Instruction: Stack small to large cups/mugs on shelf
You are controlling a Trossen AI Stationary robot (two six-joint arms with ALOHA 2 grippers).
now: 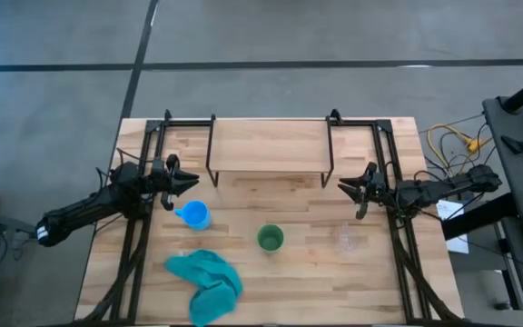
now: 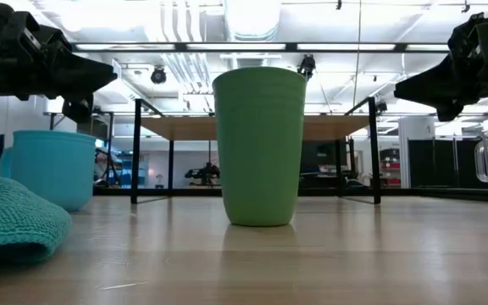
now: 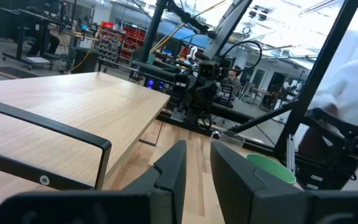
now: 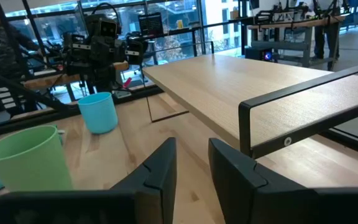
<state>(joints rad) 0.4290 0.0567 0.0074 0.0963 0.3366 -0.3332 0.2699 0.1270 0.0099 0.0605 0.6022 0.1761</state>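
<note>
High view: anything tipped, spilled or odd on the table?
Nothing tipped or spilled. The green tumbler, blue mug and glass mug stand upright; only the teal cloth lies crumpled near the front edge.

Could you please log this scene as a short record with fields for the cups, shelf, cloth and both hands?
shelf: light-wood shelf at the table's far edge, nothing on it
blue mug: on the table, near the left hand
green tumbler: upright, mid-table
glass mug: on the table, right of the tumbler
teal cloth: crumpled at the near edge
left hand: open, holding nothing
right hand: open, holding nothing
</note>
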